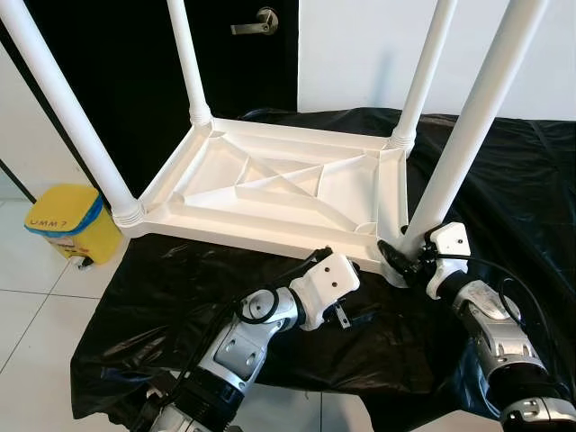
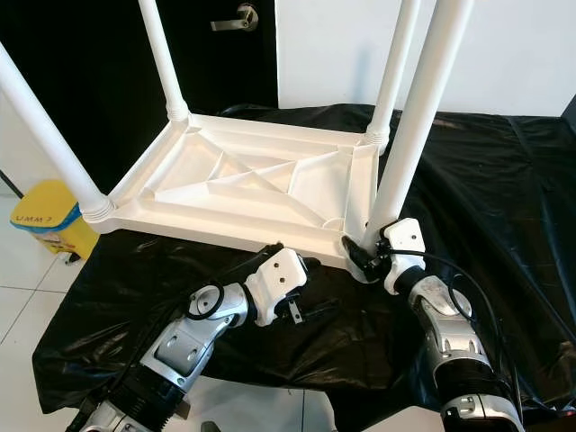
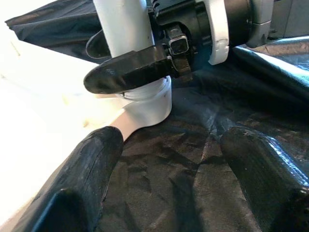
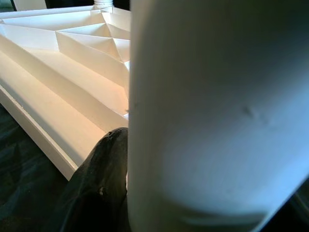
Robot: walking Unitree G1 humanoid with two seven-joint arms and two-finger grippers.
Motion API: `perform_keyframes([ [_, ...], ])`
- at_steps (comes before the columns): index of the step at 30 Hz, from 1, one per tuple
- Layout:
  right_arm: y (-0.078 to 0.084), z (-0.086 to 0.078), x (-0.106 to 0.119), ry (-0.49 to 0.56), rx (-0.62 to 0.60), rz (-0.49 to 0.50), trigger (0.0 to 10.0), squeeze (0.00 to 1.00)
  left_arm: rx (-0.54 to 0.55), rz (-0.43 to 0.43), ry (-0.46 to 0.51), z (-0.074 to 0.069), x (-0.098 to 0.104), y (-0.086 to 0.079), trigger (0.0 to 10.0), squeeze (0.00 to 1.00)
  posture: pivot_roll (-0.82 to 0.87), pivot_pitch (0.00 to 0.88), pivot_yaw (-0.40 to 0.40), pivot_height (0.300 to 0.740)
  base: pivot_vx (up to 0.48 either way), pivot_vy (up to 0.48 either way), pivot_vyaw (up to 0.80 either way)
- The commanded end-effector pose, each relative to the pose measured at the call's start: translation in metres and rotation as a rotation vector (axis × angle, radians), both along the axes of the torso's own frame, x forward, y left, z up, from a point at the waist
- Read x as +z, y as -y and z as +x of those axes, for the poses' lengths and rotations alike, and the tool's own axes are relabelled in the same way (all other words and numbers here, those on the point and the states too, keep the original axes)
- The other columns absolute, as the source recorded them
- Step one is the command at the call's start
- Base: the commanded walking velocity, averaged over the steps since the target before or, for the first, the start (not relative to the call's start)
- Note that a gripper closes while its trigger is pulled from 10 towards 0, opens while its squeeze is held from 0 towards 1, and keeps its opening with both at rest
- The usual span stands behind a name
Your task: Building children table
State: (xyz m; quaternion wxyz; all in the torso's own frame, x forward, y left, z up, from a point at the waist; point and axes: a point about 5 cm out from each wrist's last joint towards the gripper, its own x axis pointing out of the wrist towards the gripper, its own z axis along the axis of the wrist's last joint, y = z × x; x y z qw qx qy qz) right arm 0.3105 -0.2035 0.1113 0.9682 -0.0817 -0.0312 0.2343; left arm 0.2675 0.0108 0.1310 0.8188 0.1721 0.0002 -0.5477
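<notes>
On black sheet [image 1: 504,180], upturned white table [image 1: 279,189], right end effector [image 1: 402,258] clasping near leg [image 1: 468,126]

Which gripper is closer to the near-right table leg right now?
Right. The right gripper clasps the base of the near-right table leg; the left gripper rests open on the black sheet beside it.

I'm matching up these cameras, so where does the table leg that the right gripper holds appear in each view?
Left eye view: table leg, far right, slanting up.
Right eye view: right of centre.
Left wrist view: top, left of centre.
Right wrist view: close up, right side.
Shared landmark: right gripper clasping its base.
</notes>
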Motion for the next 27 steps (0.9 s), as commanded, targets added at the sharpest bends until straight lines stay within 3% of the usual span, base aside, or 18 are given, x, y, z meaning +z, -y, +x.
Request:
perform_keyframes([
  [1,-0.003,-0.002,-0.009,-0.038,0.007,0.009,0.0,0.00,0.012,0.008,0.001,-0.001,-0.003,0.000,10.0,0.00,-0.13,0.017,0.017,0.740,0.000,0.000,0.00],
  [8,-0.003,-0.010,-0.024,-0.082,-0.068,0.063,0.0,0.00,0.014,0.010,-0.003,-0.002,-0.005,-0.001,10.0,0.00,-0.14,0.014,0.016,0.740,0.000,0.000,0.00],
  [9,-0.004,-0.011,-0.026,-0.091,-0.091,0.080,4.7,0.00,0.014,0.008,-0.004,-0.002,-0.005,0.000,10.0,0.00,-0.14,0.012,0.014,0.740,0.000,0.000,0.00],
  [11,-0.004,-0.011,-0.026,-0.091,-0.091,0.080,4.7,0.00,0.014,0.008,-0.004,-0.002,-0.005,0.000,10.0,0.00,-0.14,0.012,0.014,0.740,0.000,0.000,0.00],
  [12,-0.006,-0.013,-0.028,-0.098,-0.113,0.099,10.0,0.00,0.014,0.006,-0.005,-0.002,-0.005,0.000,10.0,0.00,-0.14,0.011,0.013,0.740,0.000,0.000,0.00],
  [20,-0.026,-0.021,-0.047,-0.140,-0.449,0.195,10.0,0.00,0.007,0.004,-0.010,-0.003,-0.007,0.002,10.0,0.00,-0.16,0.000,0.014,0.740,0.000,0.000,0.00],
  [22,-0.026,-0.021,-0.047,-0.140,-0.449,0.195,10.0,0.00,0.007,0.004,-0.010,-0.003,-0.007,0.002,10.0,0.00,-0.16,0.000,0.014,0.740,0.000,0.000,0.00],
  [24,-0.032,-0.024,-0.048,-0.123,-0.582,0.210,10.0,0.00,0.003,0.005,-0.007,-0.002,-0.006,0.002,10.0,0.00,-0.16,0.000,0.017,0.740,0.000,0.000,0.00],
  [27,-0.036,-0.025,-0.048,-0.120,-0.620,0.223,10.0,0.00,0.002,0.007,-0.005,-0.001,-0.006,0.002,10.0,0.00,-0.16,0.000,0.019,0.740,0.000,0.000,0.00],
])
